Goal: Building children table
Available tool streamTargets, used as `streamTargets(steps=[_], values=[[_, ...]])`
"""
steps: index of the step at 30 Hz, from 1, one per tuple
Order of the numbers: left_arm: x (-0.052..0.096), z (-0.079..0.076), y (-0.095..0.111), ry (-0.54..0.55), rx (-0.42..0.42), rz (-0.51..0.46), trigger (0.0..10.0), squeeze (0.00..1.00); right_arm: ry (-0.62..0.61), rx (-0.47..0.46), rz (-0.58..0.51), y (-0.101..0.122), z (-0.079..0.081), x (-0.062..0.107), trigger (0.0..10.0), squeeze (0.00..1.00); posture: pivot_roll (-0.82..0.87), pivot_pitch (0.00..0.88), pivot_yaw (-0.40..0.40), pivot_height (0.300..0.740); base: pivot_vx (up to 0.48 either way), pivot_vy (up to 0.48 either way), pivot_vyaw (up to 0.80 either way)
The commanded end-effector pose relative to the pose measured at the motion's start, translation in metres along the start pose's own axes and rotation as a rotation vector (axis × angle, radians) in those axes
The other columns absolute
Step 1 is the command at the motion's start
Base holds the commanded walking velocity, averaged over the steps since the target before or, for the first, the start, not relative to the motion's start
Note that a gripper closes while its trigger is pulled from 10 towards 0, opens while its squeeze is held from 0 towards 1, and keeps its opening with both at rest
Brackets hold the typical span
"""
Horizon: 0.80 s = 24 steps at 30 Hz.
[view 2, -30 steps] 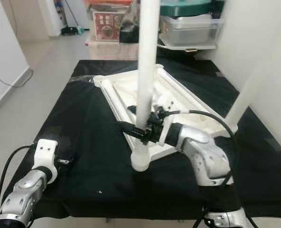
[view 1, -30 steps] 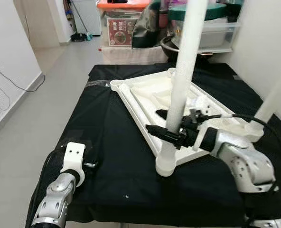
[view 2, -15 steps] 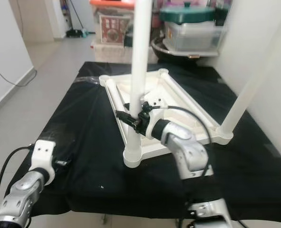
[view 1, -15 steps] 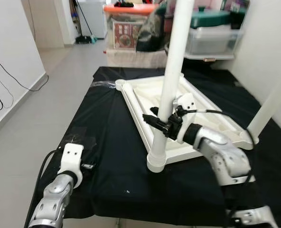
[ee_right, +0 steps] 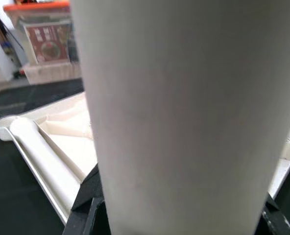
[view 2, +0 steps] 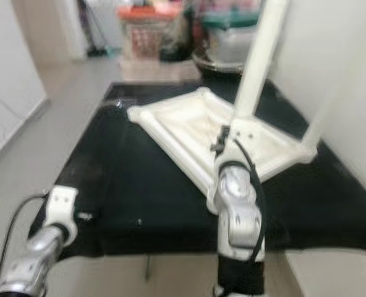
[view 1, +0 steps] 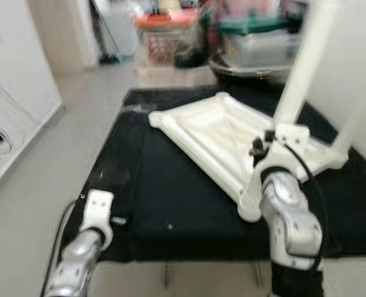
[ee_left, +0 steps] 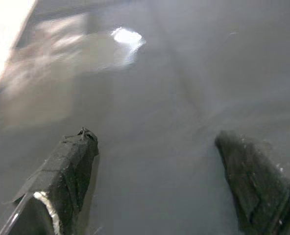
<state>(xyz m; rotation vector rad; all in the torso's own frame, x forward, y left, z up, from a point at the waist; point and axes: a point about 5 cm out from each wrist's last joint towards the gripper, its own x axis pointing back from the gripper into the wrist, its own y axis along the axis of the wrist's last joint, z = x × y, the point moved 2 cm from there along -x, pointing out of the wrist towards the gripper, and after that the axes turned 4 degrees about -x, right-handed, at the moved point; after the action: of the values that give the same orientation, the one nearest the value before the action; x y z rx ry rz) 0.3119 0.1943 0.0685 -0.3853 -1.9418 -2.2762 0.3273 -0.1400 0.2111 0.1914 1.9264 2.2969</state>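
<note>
Gripping white leg (ee_right: 174,112), right pincer (ee_right: 177,215).

Ahead of me stands a table under a black cloth (view 1: 170,185). Grey floor (view 1: 41,185) runs toward ten o'clock beside a white wall (view 1: 16,80); storage boxes (view 1: 164,31) crowd twelve o'clock.

Black-draped table (view 1: 170,204), upturned tabletop (view 1: 214,133)

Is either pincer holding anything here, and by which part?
Right pincer grips the white table leg low on its shaft, above the corner socket. Left pincer is open, holding nothing.
</note>
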Motion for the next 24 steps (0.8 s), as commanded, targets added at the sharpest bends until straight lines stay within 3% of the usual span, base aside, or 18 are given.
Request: streamTargets(steps=[1, 2, 3, 4, 6, 7, 8, 9, 10, 12, 13, 14, 15, 17, 18, 19, 21, 24], values=[[0.001, -0.002, -0.008, -0.003, -0.004, 0.030, 10.0, 0.00, 0.013, -0.081, -0.007, 0.004, 0.007, 0.000, 10.0, 0.00, 0.04, 0.000, -0.019, 0.740, 0.000, 0.000, 0.00], [0.001, -0.002, -0.008, -0.003, -0.004, 0.030, 10.0, 0.00, 0.013, -0.081, -0.007, 0.004, 0.007, 0.000, 10.0, 0.00, 0.04, 0.000, -0.019, 0.740, 0.000, 0.000, 0.00], [0.002, -0.002, -0.008, -0.002, -0.005, 0.031, 10.0, 0.00, 0.037, -0.095, -0.018, 0.006, 0.009, 0.000, 10.0, 1.00, 0.05, 0.000, -0.023, 0.740, 0.000, 0.000, 0.00], [0.002, -0.002, -0.008, -0.002, -0.005, 0.031, 10.0, 0.00, 0.037, -0.095, -0.018, 0.006, 0.009, 0.000, 10.0, 1.00, 0.05, 0.000, -0.023, 0.740, 0.000, 0.000, 0.00], [0.003, -0.001, -0.010, 0.002, -0.004, 0.034, 10.0, 0.00, 0.188, -0.109, -0.032, 0.014, 0.019, -0.003, 10.0, 1.00, 0.05, 0.000, -0.026, 0.740, 0.000, 0.000, 0.00], [0.003, -0.001, -0.010, 0.004, -0.004, 0.035, 10.0, 0.00, 0.269, -0.115, -0.035, 0.019, 0.024, -0.003, 10.0, 0.95, 0.05, 0.000, -0.026, 0.740, 0.000, 0.000, 0.00], [0.003, -0.001, -0.010, 0.004, -0.002, 0.035, 10.0, 0.00, 0.367, -0.133, -0.032, 0.022, 0.031, -0.002, 10.0, 0.39, 0.05, 0.000, -0.026, 0.740, 0.000, 0.000, 0.00], [0.003, -0.001, -0.010, 0.004, -0.002, 0.035, 10.0, 0.00, 0.367, -0.133, -0.032, 0.022, 0.031, -0.002, 10.0, 0.39, 0.05, 0.000, -0.026, 0.740, 0.000, 0.000, 0.00], [0.003, -0.001, -0.010, 0.004, -0.002, 0.034, 10.0, 0.00, 0.482, -0.158, -0.014, 0.025, 0.038, 0.002, 10.0, 0.00, 0.05, 0.000, -0.026, 0.740, 0.000, 0.000, 0.00], [0.003, -0.001, -0.010, 0.004, -0.002, 0.034, 10.0, 0.00, 0.482, -0.158, -0.014, 0.025, 0.038, 0.002, 10.0, 0.00, 0.05, 0.000, -0.026, 0.740, 0.000, 0.000, 0.00], [0.003, -0.001, -0.010, 0.003, -0.002, 0.033, 10.0, 0.00, 0.665, -0.165, -0.004, 0.027, 0.043, 0.011, 10.0, 0.00, 0.04, 0.000, -0.026, 0.740, 0.000, 0.000, 0.00], [0.003, -0.001, -0.010, 0.003, -0.002, 0.033, 10.0, 0.00, 0.665, -0.165, -0.004, 0.027, 0.043, 0.011, 10.0, 0.00, 0.04, 0.000, -0.026, 0.740, 0.000, 0.000, 0.00], [0.002, -0.002, -0.009, 0.001, -0.002, 0.032, 10.0, 0.00, 0.872, -0.102, -0.005, 0.026, 0.043, 0.023, 10.0, 0.00, 0.05, 0.000, -0.029, 0.740, 0.000, 0.000, 0.00], [0.002, -0.002, -0.009, 0.001, -0.002, 0.032, 10.0, 0.00, 0.872, -0.102, -0.005, 0.026, 0.043, 0.023, 10.0, 0.00, 0.05, 0.000, -0.029, 0.740, 0.000, 0.000, 0.00], [0.001, -0.002, -0.008, 0.000, -0.003, 0.029, 10.0, 0.00, 1.039, -0.039, 0.031, 0.019, 0.041, 0.033, 10.0, 0.00, 0.05, 0.000, -0.031, 0.740, 0.000, 0.000, 0.00], [0.001, -0.002, -0.008, 0.000, -0.003, 0.029, 10.0, 0.00, 1.039, -0.039, 0.031, 0.019, 0.041, 0.033, 10.0, 0.00, 0.05, 0.000, -0.031, 0.740, 0.000, 0.000, 0.00], [0.000, -0.002, -0.007, 0.002, -0.003, 0.024, 10.0, 0.00, 1.256, 0.102, 0.134, -0.009, 0.040, 0.045, 10.0, 0.00, 0.07, 0.000, -0.042, 0.740, 0.000, 0.000, 0.00], [0.001, -0.002, -0.006, 0.005, -0.004, 0.022, 10.0, 0.00, 1.326, 0.165, 0.193, -0.031, 0.044, 0.045, 10.0, 0.00, 0.08, 0.000, -0.052, 0.740, 0.000, 0.000, 0.00]])
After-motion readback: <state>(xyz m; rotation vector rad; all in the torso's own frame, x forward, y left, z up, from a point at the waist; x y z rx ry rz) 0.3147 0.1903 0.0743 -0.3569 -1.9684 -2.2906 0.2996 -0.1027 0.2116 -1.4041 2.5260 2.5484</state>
